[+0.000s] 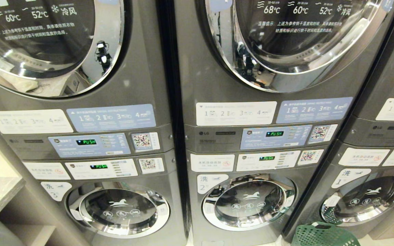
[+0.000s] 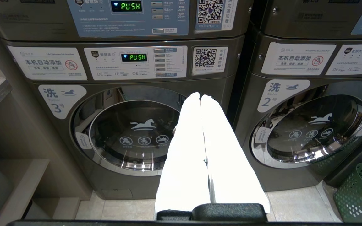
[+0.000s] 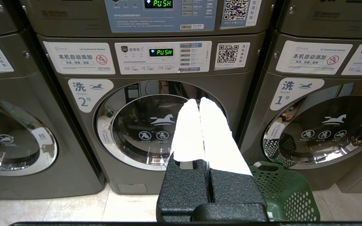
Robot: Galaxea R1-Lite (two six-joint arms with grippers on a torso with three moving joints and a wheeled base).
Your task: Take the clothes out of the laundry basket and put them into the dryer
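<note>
Both grippers, left gripper [image 2: 200, 98] and right gripper [image 3: 199, 102], pressed together, empty. Green laundry basket [image 1: 320, 235] lower right; clothes unseen, likely soft, light—pinch a fold.

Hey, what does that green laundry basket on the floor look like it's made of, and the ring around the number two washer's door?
The laundry basket looks like moulded green plastic with a matte finish: its walls are perforated with regular holes. The door ring of washer two looks like polished chrome, metal or plated plastic: it mirrors the room.
</note>
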